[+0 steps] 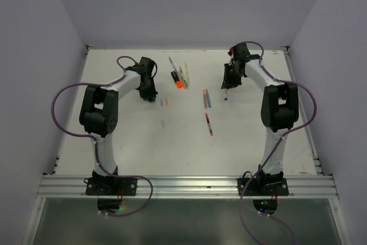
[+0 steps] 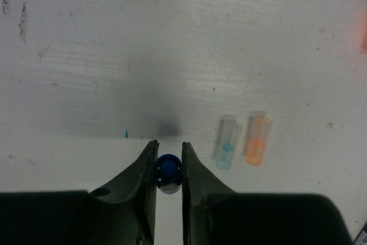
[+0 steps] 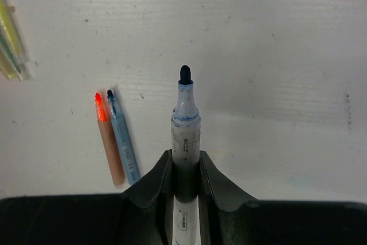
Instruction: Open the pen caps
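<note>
My left gripper (image 2: 169, 152) is shut on a small blue pen cap (image 2: 168, 170), held end-on just above the table; in the top view this gripper (image 1: 150, 97) sits left of centre. Two loose pen caps lie just to its right, a clear bluish cap (image 2: 226, 143) and an orange cap (image 2: 258, 140). My right gripper (image 3: 186, 154) is shut on a white marker (image 3: 186, 127) whose dark blue tip is bare. From above the right gripper (image 1: 225, 87) is at the back right, with the marker held about level above the table.
An uncapped orange pen (image 3: 108, 139) and an uncapped blue pen (image 3: 124, 142) lie side by side left of the right gripper. A red pen (image 1: 209, 124) lies nearer the middle. An orange highlighter (image 1: 177, 78) and several slim pens (image 1: 184, 72) rest at the back.
</note>
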